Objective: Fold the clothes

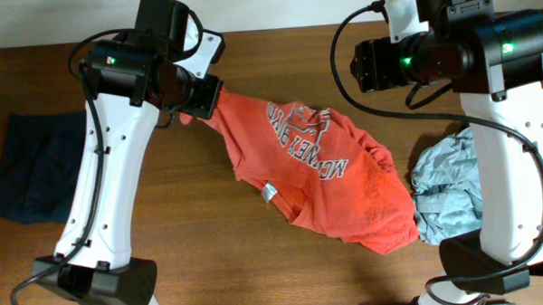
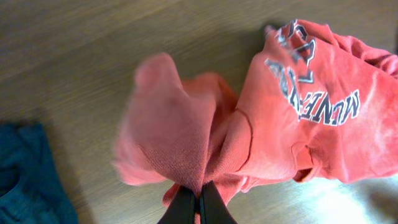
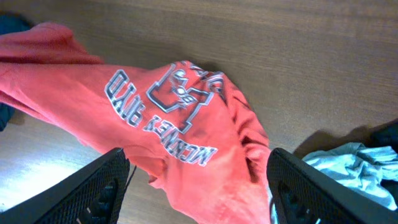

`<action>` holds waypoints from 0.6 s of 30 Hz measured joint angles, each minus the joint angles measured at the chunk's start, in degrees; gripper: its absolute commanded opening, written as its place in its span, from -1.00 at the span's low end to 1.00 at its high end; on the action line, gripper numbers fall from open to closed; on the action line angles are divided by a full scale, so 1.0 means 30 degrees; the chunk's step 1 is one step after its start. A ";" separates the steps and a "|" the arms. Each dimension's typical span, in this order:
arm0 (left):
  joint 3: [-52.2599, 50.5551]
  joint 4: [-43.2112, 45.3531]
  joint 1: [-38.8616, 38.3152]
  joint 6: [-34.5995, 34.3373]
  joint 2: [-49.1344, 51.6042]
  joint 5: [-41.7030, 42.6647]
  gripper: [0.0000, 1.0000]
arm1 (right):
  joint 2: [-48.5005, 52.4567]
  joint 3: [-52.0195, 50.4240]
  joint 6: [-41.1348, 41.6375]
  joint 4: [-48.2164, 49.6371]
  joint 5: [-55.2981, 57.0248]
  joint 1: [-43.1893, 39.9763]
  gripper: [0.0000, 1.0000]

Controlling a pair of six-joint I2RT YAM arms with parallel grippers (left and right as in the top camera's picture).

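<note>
1. Left end effector [image 2: 199, 210] is clenched on a bunched fold of the orange-red T-shirt [image 1: 318, 183], at the shirt's end nearest the worktop's [image 1: 285, 283] far edge. The cloth puckers up around the pinch.
2. Right end effector [image 3: 196, 171] is released and holds nothing. It hovers over the chest print [image 3: 165, 118].
3. The shirt lies crumpled across mid-worktop, running from the left grip toward the right edge, where its far end touches the pale grey-blue garment [image 1: 445, 192].
4. A navy garment [image 1: 32, 165] lies at the left edge, apart from the shirt.
5. Risk: the pinch looks thin and may take several layers, so a pull could slip the cloth free or lift it still bunched.
6. Risk: dragging could tow the grey-blue garment along, since the two touch.
7. Risk: if the right end effector closes on a ridge of wrinkles, the shirt likely won't spread flat.
8. Writing: arched grey-white varsity lettering with a dark outline, seen upside down and creased. I can't read it reliably.
9. Small white label [image 1: 268, 192] at the shirt's edge, its text too small to read.
</note>
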 measured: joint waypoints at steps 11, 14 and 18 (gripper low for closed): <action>-0.0022 0.2040 0.1479 -0.2157 0.0073 -0.4976 -0.99 | -0.0284 -0.5501 0.0000 0.0984 0.0226 0.0000 0.49; -0.0022 0.2106 0.1610 -0.2266 0.0073 -0.5209 -0.99 | -0.0277 -0.7315 -0.0087 0.1443 0.0197 0.0000 0.49; -0.0022 0.2098 0.1625 -0.2368 0.0073 -0.5319 -0.99 | -0.0277 -0.9500 -0.1690 0.1515 -0.1209 0.0342 0.55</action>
